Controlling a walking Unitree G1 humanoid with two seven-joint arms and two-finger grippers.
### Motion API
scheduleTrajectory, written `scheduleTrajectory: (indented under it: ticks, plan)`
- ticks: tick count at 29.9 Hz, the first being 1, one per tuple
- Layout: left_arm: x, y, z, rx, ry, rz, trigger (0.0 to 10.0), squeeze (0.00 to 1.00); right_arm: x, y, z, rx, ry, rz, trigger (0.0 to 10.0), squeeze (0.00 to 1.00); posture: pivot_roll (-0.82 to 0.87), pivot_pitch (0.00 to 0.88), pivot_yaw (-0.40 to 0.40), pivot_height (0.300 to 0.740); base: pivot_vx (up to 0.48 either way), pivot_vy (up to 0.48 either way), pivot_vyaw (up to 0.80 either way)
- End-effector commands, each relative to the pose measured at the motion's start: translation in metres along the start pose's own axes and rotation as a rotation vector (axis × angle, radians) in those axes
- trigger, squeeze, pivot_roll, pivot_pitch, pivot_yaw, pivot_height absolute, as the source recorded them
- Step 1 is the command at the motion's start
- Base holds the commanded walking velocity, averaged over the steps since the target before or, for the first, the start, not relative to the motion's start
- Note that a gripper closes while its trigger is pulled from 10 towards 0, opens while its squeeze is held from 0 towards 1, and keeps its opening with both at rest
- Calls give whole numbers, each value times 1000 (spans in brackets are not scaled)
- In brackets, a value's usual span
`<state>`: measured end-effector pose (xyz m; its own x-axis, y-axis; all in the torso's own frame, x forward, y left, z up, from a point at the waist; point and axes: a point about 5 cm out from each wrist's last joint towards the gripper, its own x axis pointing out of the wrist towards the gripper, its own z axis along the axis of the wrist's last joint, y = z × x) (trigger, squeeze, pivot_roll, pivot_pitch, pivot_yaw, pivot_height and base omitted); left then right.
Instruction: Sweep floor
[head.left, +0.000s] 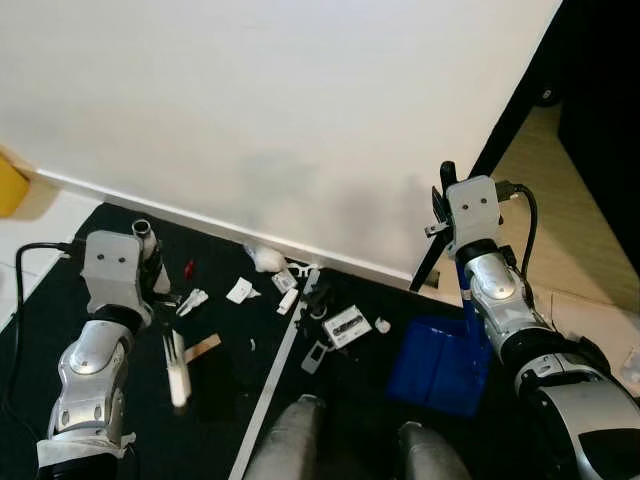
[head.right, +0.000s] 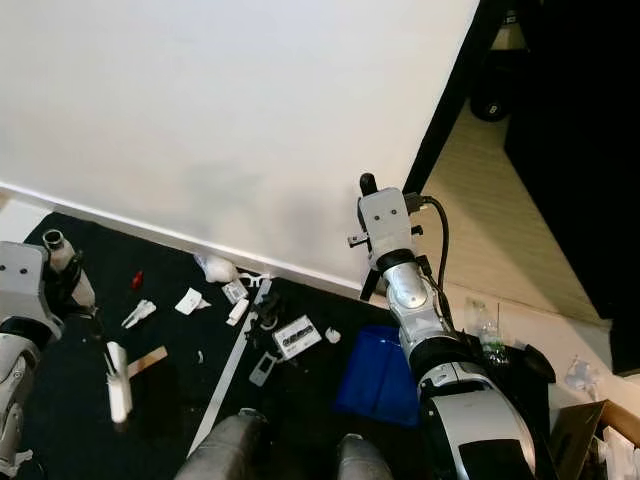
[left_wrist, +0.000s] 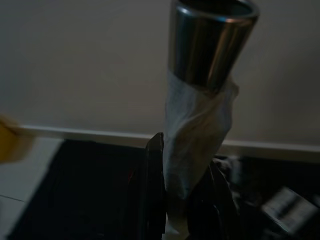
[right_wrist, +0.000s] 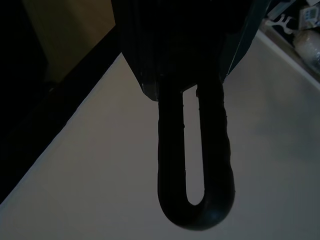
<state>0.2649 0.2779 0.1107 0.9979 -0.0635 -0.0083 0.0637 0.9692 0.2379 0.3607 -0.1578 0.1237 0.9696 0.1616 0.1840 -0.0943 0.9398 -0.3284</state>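
I have the left end effector (head.left: 150, 262) clenched on the steel-tipped broom pole (left_wrist: 212, 45), the right end effector (head.left: 447, 200) gripping the blue dustpan's (head.left: 440, 362) black looped handle (right_wrist: 196, 165); white scraps (head.left: 240, 291) litter the black floor mat (head.left: 60, 300), sweeping barely begun.

broom: metal handle (left_wrist: 212, 42) upright in my left gripper (left_wrist: 182, 200), paper-wrapped below its rim | dustpan (head.left: 440, 365): blue, on the black floor (head.left: 60, 290), its black looped handle (right_wrist: 197, 165) in my right gripper | litter (head.left: 285, 300): white scraps near the baseboard (head.left: 210, 222)
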Motion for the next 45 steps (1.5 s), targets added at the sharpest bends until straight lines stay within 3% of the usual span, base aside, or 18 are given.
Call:
scheduleTrajectory:
  ticks: [1,3,6,9,12,20,25,31,34,41,45]
  plan:
    - [11,-8,10,-24,-95,-56,10000,0,1,0,1,-9,-8,3,10000,0,113,300,-4,740,0,0,0]
    - [20,-13,15,-46,-128,-84,10000,20,1,0,2,-17,-7,0,10000,0,105,319,-3,740,0,0,0]
    - [22,-14,17,-51,-135,-90,10000,20,2,0,2,-19,-8,-1,10000,0,105,319,-3,740,0,0,0]
    - [40,-24,30,-26,-185,-152,10000,16,3,-4,1,-63,7,-57,10000,0,95,363,10,740,0,0,0]
    - [44,-27,35,-18,-200,-181,10000,12,3,-3,1,-61,5,-72,10000,0,108,369,24,740,0,0,0]
    - [37,-26,42,-26,-233,-230,10000,0,6,10,2,69,21,-64,10000,0,183,345,48,740,0,0,0]
    - [23,-27,43,-49,-258,-196,10000,0,13,23,8,192,24,-22,10000,0,222,320,39,740,0,0,0]
    - [12,-30,38,-68,-252,-171,10000,0,19,18,23,178,-65,-7,10000,0,226,289,20,740,0,0,0]
    - [9,-32,34,-95,-246,-153,10000,0,18,8,31,114,-145,7,10000,0,208,264,6,740,0,0,0]
    - [11,-39,34,-121,-246,-148,10000,0,9,3,28,75,-186,49,10000,0,191,238,6,740,0,0,0]
    - [16,-40,35,-126,-247,-154,10000,0,3,9,21,44,-172,98,10000,0,180,219,23,740,0,0,0]
